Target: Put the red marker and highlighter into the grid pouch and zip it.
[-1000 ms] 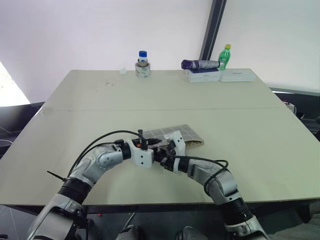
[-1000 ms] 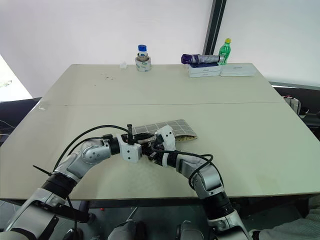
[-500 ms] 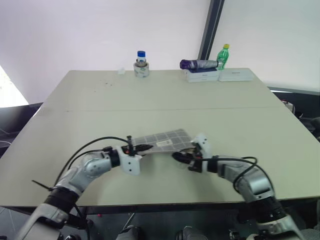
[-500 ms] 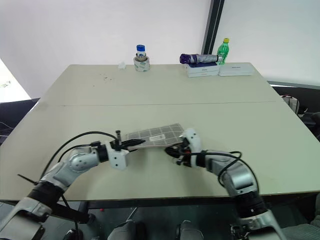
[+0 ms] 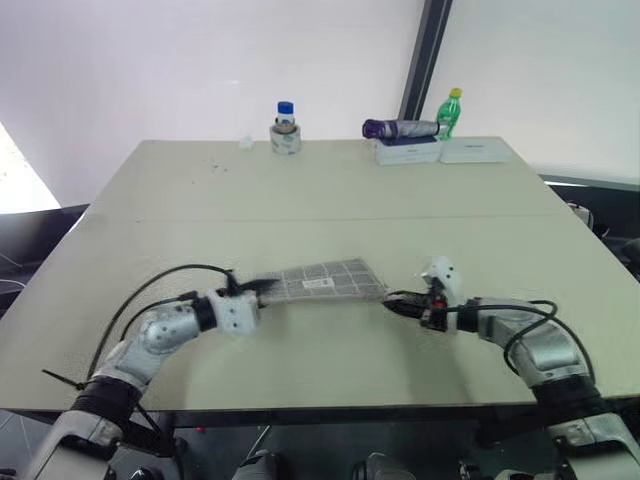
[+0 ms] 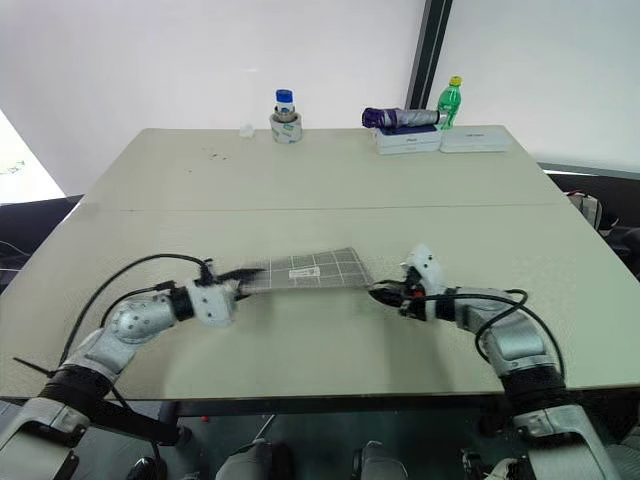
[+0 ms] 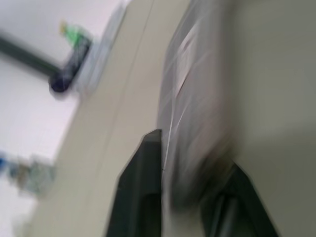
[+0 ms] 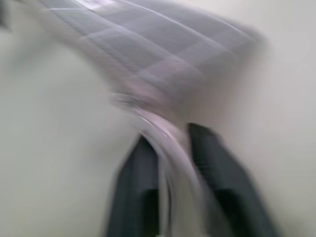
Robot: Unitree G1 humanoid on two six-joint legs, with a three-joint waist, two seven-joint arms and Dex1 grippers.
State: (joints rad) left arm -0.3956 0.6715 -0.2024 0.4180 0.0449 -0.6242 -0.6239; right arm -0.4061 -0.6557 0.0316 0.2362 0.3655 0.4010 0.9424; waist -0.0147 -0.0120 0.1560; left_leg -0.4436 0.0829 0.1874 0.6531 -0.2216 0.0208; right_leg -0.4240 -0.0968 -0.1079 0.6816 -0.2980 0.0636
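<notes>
The grid pouch (image 5: 322,279), grey with a white grid and a small white label, lies in the table's front half, stretched out between my two grippers. My left gripper (image 5: 256,287) is at its left end; in the left wrist view its fingers (image 7: 147,183) stand apart with the pouch's end (image 7: 195,123) between them. My right gripper (image 6: 381,293) is at the pouch's right corner, and a strip of the pouch (image 8: 163,79) runs down into it in the right wrist view. The red marker and the highlighter are hidden.
At the table's far edge stand a blue-lidded jar on a tape roll (image 5: 285,130), a folded purple umbrella (image 5: 398,128) on white boxes (image 5: 440,151), and a green bottle (image 5: 452,110). The table (image 5: 320,200) stretches bare in front of the pouch.
Both grippers have swung apart from the pouch's left part, the left going left and the right far to the right. The pouch has been drawn out flat between them.
</notes>
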